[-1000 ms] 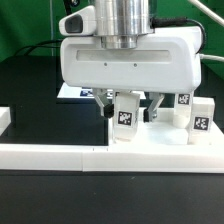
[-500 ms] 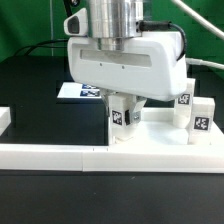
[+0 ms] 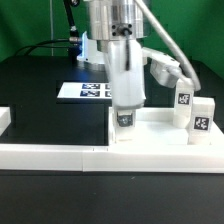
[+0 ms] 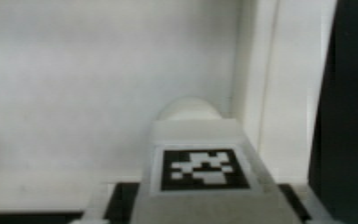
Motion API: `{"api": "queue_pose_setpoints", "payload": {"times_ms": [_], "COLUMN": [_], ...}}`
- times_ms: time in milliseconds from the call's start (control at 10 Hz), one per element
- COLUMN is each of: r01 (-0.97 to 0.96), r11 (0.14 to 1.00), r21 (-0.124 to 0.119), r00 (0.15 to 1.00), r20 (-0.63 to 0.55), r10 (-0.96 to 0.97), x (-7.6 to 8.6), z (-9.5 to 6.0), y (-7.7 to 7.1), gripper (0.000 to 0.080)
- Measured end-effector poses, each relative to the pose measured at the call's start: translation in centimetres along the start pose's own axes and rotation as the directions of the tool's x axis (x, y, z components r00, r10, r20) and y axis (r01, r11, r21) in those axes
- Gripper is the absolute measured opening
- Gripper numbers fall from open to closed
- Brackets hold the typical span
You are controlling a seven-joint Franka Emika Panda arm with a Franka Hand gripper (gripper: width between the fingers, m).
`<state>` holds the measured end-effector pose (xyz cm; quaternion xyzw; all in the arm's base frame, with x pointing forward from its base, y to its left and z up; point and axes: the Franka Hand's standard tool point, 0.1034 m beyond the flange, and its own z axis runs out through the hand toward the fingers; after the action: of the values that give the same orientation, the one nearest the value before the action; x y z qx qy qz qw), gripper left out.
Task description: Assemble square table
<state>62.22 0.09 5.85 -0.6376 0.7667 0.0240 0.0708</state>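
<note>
The tool (image 3: pixel 127 108) points straight down over the near corner of the tabletop (image 3: pixel 158 128) on the exterior view's left, and it is closed on a leg (image 3: pixel 125 126), which stands upright with a gripper finger covering its face towards the exterior camera. The foot of this leg is at or in that corner of the tabletop; whether it is seated in the corner socket cannot be told. In the wrist view the same leg (image 4: pixel 201 160) fills the middle, its tag towards the lens and its rounded end over the white floor of the tabletop (image 4: pixel 87 80), with a raised rim running just beside it.

Two more legs (image 3: pixel 183 105) (image 3: pixel 202 118) stand upright at the tabletop's side on the exterior view's right, close together. The long border rail (image 3: pixel 50 152) lies along the near edge of the tabletop, touching it. Behind the tabletop, the marker board (image 3: pixel 85 92) lies flat on the black table (image 3: pixel 40 80).
</note>
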Motion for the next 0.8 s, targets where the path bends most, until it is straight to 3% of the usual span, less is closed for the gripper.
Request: {"api": "queue_pose_setpoints", "payload": {"times_ms": [100,300,400,500,600,800], "r01": [-0.096,-0.057,-0.058,0.005,0.238,0.561], "r11": [0.995,0.998,0.998,1.000,0.971,0.828], "r21": [-0.001,-0.002,-0.002,-0.001,0.007,0.019], "r00": [0.995,0.998,0.998,1.000,0.971,0.827], "r20": [0.036,0.030,0.030,0.026,0.020,0.043], "r10": [0.096,0.057,0.058,-0.005,-0.238,-0.561], "x": [0.3,0.1,0.1,0.0,-0.5,-1.6], "z": [0.0,0.1,0.1,0.0,-0.5,-1.2], "y": [0.0,0.1,0.1,0.0,-0.2,0.0], "gripper": [0.0273,0.0274,0.0458,0.0458,0.0610,0.0637]}}
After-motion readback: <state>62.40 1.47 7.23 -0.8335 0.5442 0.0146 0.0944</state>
